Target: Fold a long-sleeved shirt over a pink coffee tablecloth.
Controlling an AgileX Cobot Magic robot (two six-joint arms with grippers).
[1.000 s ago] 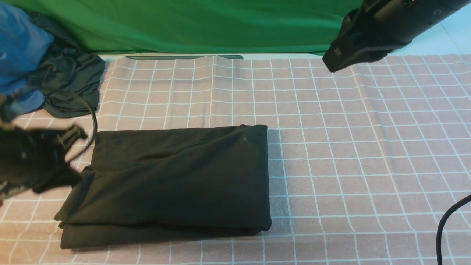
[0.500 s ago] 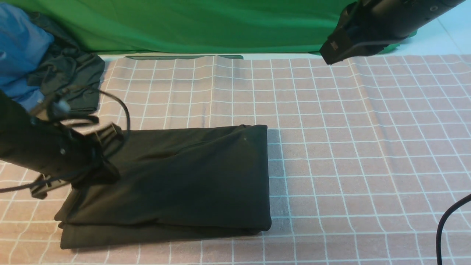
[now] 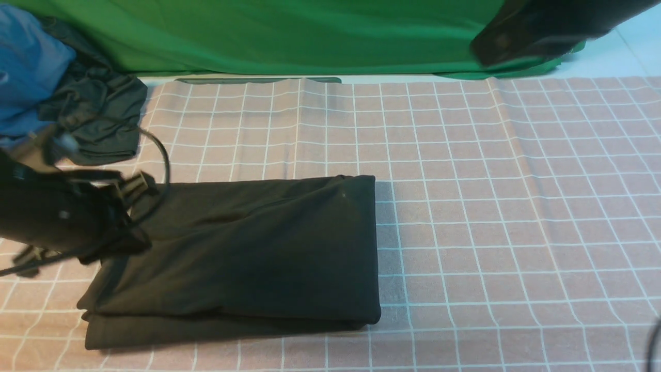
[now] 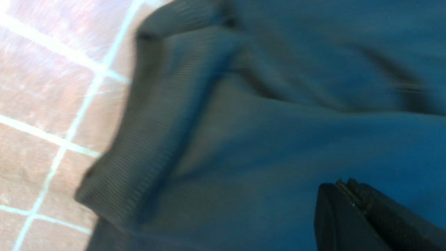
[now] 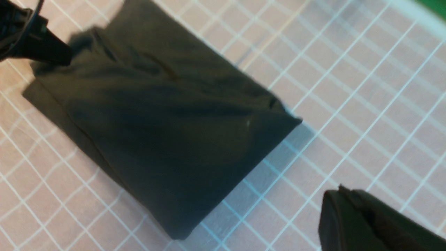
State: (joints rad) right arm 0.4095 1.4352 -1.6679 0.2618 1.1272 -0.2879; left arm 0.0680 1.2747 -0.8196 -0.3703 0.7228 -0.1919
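The long-sleeved shirt point(image 3: 248, 248) lies folded into a dark rectangle on the pink coffee tablecloth point(image 3: 490, 206), left of centre. My left gripper point(image 3: 142, 185) hovers at the shirt's far left corner, blurred, jaws shut and holding nothing. In the left wrist view its shut tip point(image 4: 343, 183) sits just above the shirt point(image 4: 278, 122), whose ribbed edge lies beside the tablecloth point(image 4: 35, 104). My right gripper point(image 3: 480, 46) is raised at the top right, blurred. Its shut, empty tip point(image 5: 343, 190) hangs above bare tablecloth point(image 5: 348, 87), well away from the shirt point(image 5: 167, 115).
A smaller dark garment point(image 3: 98, 119) is bunched with blue cloth point(image 3: 26, 67) at the far left. Bright green fabric point(image 3: 284, 36) hangs along the back edge. A black cable loops off the left arm.
The left arm swung right over the shirt's left edge, then drew back slightly left. The right arm rose and moved right, towards the top edge. The shirt has not moved.
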